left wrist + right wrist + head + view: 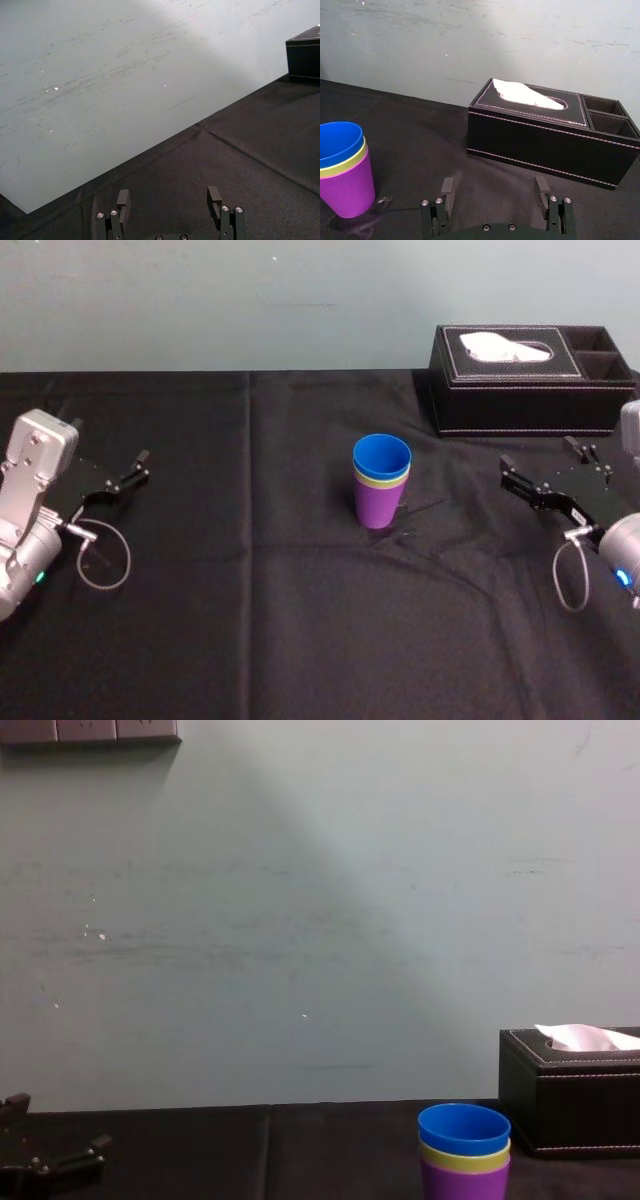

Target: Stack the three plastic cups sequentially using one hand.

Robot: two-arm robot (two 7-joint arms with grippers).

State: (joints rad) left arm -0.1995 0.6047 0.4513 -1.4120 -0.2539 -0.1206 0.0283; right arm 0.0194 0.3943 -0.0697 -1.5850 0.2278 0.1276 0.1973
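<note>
Right tool (538, 456) is lying low at the right edge of the counter (200, 620), its fingers spread wide and gripping nothing. Left tool (134, 470) is lying at the left edge, fingers likewise spread wide and empty. Both are sitting well apart from the cups.

A pale wall (300, 920) is running across the back. A black cloth (300, 660) is covering the counter. One black tissue box (520, 390) is standing at the back right, a white tissue (505, 346) poking from its top and two open compartments at its right end. It is sitting just behind the right tool.

Three cups are standing upright as one nested stack near the middle of the counter. The purple cup (378, 506) is at the bottom on the cloth, the lime green cup (381, 481) is inside it showing as a thin band, and the blue cup (381, 454) is innermost. Bare cloth is lying between each tool and the stack.

The right wrist view is showing the stack side-on, with the box near it. The left wrist view is taking in cloth, wall and a corner of the box. The chest view is catching a dark shape at its lower left, probably the left tool.
</note>
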